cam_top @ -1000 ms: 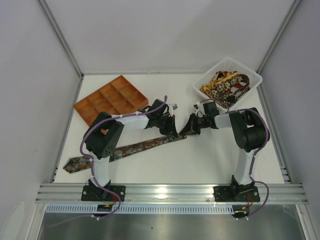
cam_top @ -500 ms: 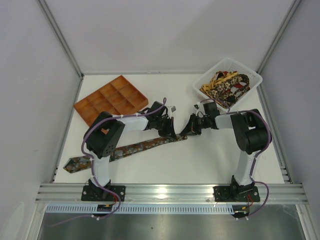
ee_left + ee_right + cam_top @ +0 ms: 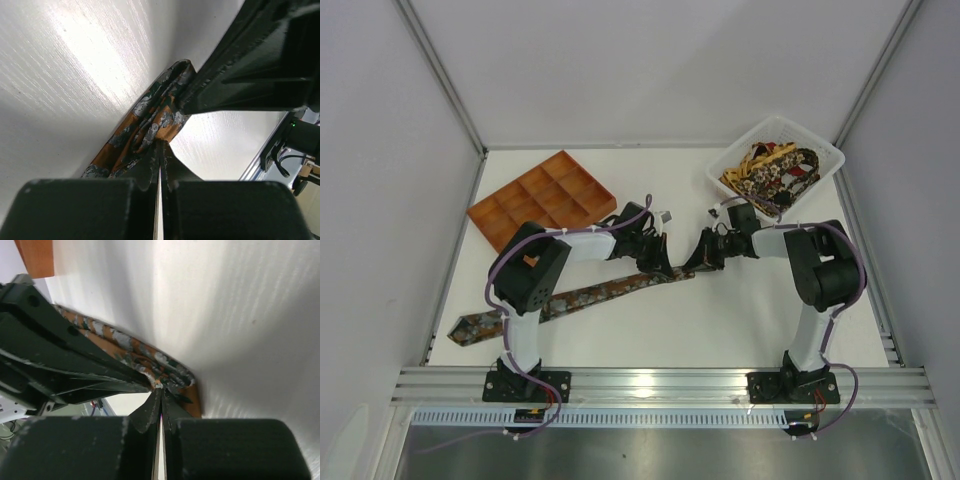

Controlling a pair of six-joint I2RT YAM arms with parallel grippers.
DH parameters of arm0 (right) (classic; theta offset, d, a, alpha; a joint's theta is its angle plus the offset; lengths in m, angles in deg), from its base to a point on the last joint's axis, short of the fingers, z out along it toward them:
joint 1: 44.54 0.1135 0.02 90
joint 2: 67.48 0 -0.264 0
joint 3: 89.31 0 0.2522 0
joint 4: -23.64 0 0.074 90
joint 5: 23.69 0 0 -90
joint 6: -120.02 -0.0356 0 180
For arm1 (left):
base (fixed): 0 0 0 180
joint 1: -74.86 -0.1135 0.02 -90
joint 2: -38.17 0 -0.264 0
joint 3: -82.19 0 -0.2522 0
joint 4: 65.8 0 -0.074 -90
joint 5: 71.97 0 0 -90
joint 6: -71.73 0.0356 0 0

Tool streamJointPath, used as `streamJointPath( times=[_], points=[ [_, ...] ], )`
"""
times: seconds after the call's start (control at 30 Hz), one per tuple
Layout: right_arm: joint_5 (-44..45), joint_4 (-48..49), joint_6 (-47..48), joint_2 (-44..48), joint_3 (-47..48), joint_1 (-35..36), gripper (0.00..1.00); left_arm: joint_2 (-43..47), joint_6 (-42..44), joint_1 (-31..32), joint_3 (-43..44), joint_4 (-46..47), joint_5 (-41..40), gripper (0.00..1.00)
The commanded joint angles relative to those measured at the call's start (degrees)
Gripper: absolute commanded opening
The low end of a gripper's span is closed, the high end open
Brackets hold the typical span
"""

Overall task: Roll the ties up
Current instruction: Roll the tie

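Shown mid-table: first fold at the narrow end of the tie point(image 3: 605, 291), clamped from either side by the left gripper point(image 3: 664, 268) and right gripper point(image 3: 700, 262), both closed tight on the fabric, with the wide end flat toward the near-left corner. Best done by holding the fold snug and square to the strip, then turning evenly without skew. Avoid lifting or slackening the coil.

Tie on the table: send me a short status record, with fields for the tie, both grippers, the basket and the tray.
tie: lies flat diagonally on the table, right end folded over, not yet rolled
left gripper: shut on the tie's folded end
right gripper: shut on the same end, facing the left one
white basket: back right, holds more ties
orange tray: back left, apart from the tie
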Motion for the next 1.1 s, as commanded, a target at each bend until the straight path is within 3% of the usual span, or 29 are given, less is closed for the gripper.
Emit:
streamJointPath(
  times=[0.0, 0.17, 0.23, 0.27, 0.3, 0.37, 0.4, 0.5, 0.6, 0.77, 0.93, 1.07],
  points=[
    [1.3, 1.0, 1.4, -3.1, -0.1, -1.0, 0.04, -2.6, 0.9, -0.6, 0.6, -1.2, -2.1, 0.01],
    [5.2, -2.5, 4.1, -2.0, 0.4, -1.3, 0.04, -3.4, 0.6, -0.5, 1.2, -1.4, -1.5, 0.00],
    [5.8, -4.1, 4.9, 1.2, 0.5, -1.3, 0.11, -3.4, 0.8, -0.5, 1.8, -2.1, -1.8, 0.00],
    [6.3, -4.6, 5.0, 2.3, 0.5, -1.3, 0.16, -3.6, 1.0, -0.6, 2.0, -2.3, -1.7, 0.00],
    [6.7, -5.2, 5.3, 3.8, 0.5, -1.3, 0.29, -3.6, 1.2, -0.6, 2.2, -2.5, -1.8, 0.00],
    [8.2, -7.3, 6.3, 7.3, 0.5, -1.4, 0.42, -4.1, 1.3, -0.6, 2.7, -2.9, -1.4, 0.01],
    [8.7, -8.7, 6.6, 8.0, 0.4, -1.5, 0.54, -4.3, 1.5, -0.6, 2.8, -3.2, -1.2, 0.00],
    [10.9, -10.4, 8.1, 9.1, -0.4, -2.0, 0.69, -5.0, 1.6, -0.9, 3.0, -3.4, -0.2, 0.00],
    [10.5, -8.1, 7.7, 8.2, -2.7, -3.2, 0.76, -5.5, 1.7, -1.1, 3.1, -3.6, 0.5, 0.01],
    [3.2, -4.1, 9.5, 3.4, -2.2, -3.2, 0.76, -5.9, 1.8, -1.5, 3.0, -3.7, 1.0, 0.00],
    [-2.9, -2.6, 11.8, -1.7, -0.2, -2.9, 0.68, -6.3, 1.6, -1.6, 2.4, -3.0, 1.8, 0.00],
    [-2.8, -3.8, 13.0, -2.9, -0.3, -2.4, 0.61, -6.5, 1.8, -1.7, 2.3, -3.0, 1.8, 0.00]
  ],
)
